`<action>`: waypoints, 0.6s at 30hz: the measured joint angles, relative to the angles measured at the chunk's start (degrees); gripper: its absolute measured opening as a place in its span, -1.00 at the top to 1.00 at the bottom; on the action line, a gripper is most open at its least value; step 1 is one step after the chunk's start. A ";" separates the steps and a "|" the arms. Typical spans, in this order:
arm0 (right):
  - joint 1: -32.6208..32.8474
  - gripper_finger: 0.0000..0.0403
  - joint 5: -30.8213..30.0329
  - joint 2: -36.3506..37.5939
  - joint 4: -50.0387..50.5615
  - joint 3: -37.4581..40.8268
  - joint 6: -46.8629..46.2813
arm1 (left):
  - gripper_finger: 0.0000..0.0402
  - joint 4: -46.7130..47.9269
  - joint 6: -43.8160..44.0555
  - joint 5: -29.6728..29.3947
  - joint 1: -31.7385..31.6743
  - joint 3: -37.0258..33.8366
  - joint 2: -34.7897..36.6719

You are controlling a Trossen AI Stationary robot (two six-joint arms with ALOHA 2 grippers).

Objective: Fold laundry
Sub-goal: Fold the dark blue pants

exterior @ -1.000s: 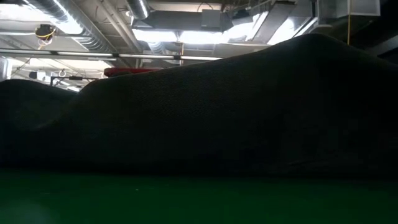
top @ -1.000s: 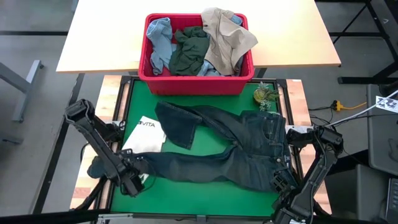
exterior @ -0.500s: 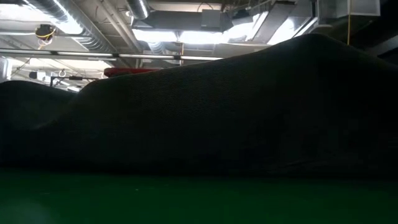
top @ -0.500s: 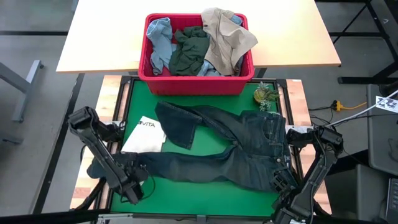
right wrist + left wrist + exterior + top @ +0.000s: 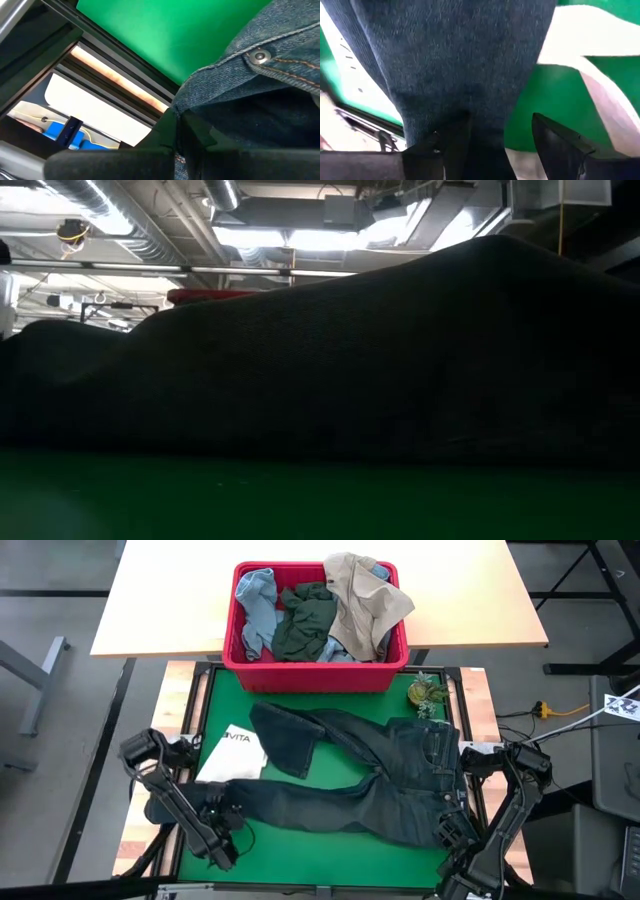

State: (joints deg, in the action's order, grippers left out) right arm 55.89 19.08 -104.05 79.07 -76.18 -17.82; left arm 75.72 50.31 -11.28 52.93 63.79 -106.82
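The dark navy jeans lie spread on the green mat, waist toward the right, one leg reaching left. My left gripper is open, low over that leg's end. Its fingers stand on either side of the denim; whether they touch it I cannot tell. My right gripper is shut on the jeans' waist. More laundry, light blue, dark green and beige, fills the red bin. In the low view the jeans block most of the scene. My right gripper pinches the jeans' waistband edge at the near corner of the waist, a little way from the metal button. The fingers come from above, slanting down. The gripper itself hides the exact place of contact. The rest of the jeans rests on the mat.
A white tote bag lies flat under the leg's end, with a strap beside my left fingers. A small plant stands at the mat's far right corner. The bin sits on a wooden table past the far edge.
My left gripper has risen and moved right, away from the end of the jeans' leg, shifting slightly toward the near edge, and has rolled about its own axis. The leg's end has settled lower and a little to the right, and my right gripper has kept still.
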 joint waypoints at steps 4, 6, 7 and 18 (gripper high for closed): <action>0.01 0.93 -0.05 -0.02 0.02 0.00 0.00 | 0.07 -0.02 0.06 -1.12 -0.04 0.00 -0.91; 0.01 0.93 -0.07 -0.02 0.02 0.00 0.00 | 0.18 -0.04 0.37 -1.24 -0.04 0.00 -0.93; 0.01 0.93 -0.09 -0.02 0.02 0.01 0.00 | 0.26 -0.02 0.54 -1.28 -0.07 0.00 -0.93; 0.01 0.93 -0.23 -0.02 0.01 0.01 -0.04 | 0.97 0.33 4.26 -0.28 -0.11 0.00 -0.83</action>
State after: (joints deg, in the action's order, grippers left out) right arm 55.90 18.85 -104.07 79.07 -76.17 -17.87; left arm 76.05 54.57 -11.55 52.82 63.79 -107.65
